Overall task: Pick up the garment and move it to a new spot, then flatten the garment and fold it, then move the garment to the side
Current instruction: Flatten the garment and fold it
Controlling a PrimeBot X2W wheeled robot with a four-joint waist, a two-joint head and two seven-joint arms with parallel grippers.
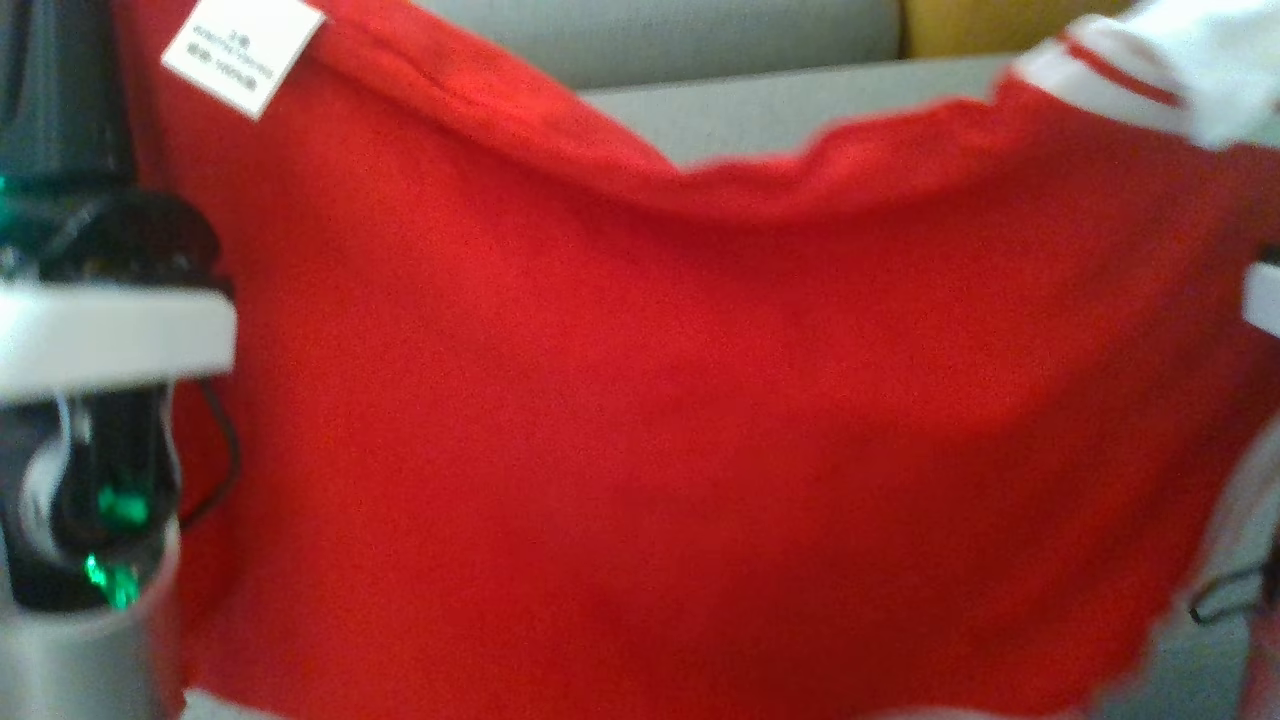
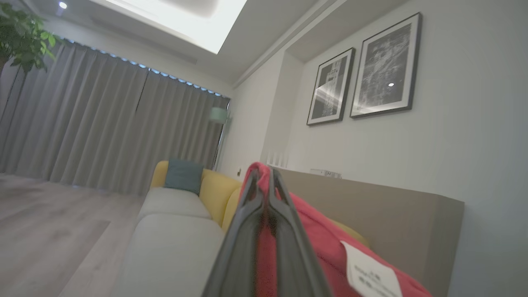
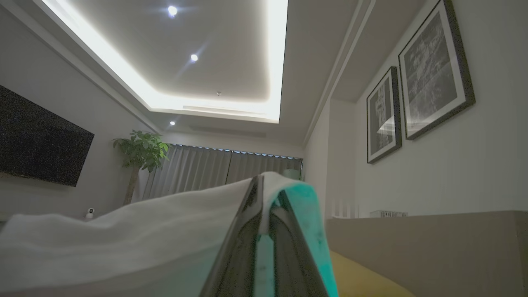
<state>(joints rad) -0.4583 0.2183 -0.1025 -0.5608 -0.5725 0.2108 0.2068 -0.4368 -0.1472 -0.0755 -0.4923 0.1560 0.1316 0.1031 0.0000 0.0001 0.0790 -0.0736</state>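
The left gripper (image 2: 266, 176) and right gripper (image 3: 267, 190) clamp the red garment (image 1: 700, 400) tight, its far-left white label (image 1: 243, 52) illegibly blurred

Red shirt (image 1: 640, 400) hanging spread wide, top edge sagging mid-span, white label (image 1: 243, 50) upper left, white sleeve (image 1: 1150, 60) upper right

I hold both arms lifted, fingers angled upward. My left gripper (image 2: 264, 175) is pinched tight on the garment (image 2: 330, 239), and my right gripper (image 3: 268, 187) clamps its other end, jaws together.
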